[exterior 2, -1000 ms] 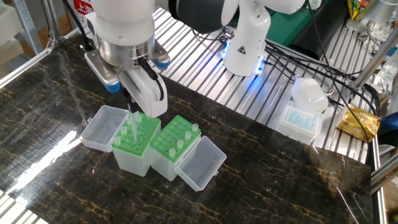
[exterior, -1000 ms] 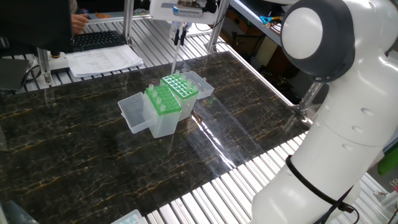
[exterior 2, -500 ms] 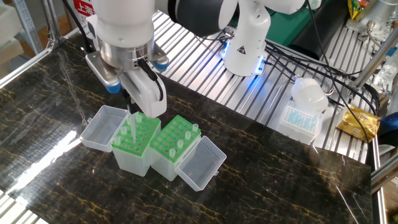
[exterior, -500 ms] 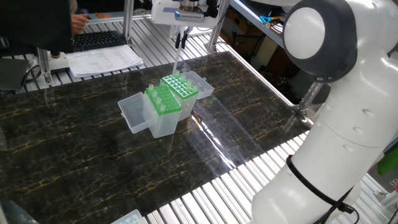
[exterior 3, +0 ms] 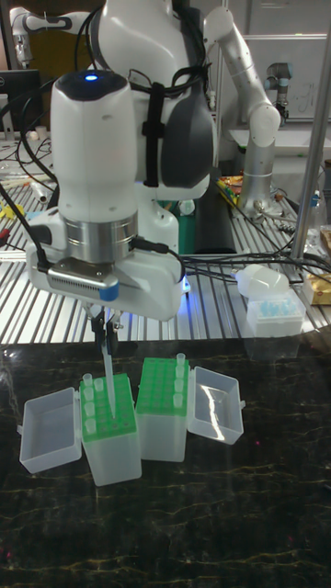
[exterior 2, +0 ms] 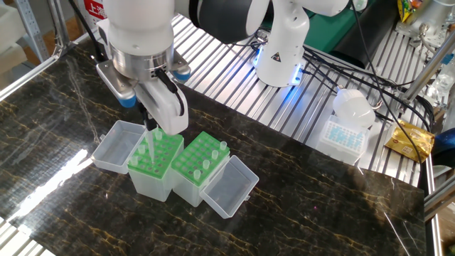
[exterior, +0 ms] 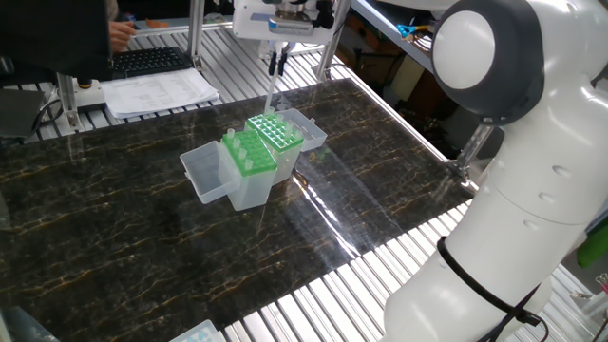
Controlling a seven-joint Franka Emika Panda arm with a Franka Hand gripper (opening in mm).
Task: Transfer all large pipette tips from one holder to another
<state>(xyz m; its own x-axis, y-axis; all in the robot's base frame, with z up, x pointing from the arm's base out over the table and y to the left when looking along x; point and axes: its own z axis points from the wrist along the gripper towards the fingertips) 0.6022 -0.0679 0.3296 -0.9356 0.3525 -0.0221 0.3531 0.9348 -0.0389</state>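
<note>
I have the gripper (exterior 3: 107, 347) clenched on one pipette tip (exterior 3: 106, 378), hanging point-down just above the green rack (exterior 3: 105, 411) beside its open lid (exterior 3: 46, 430), so I judge it can drop straight into a hole.

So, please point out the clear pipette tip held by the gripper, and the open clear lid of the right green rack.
Clear pipette tip (exterior 3: 106, 371), tall fixed view, mid-shaft.
Open clear lid (exterior 3: 214, 407), tall fixed view, inner face.
</note>
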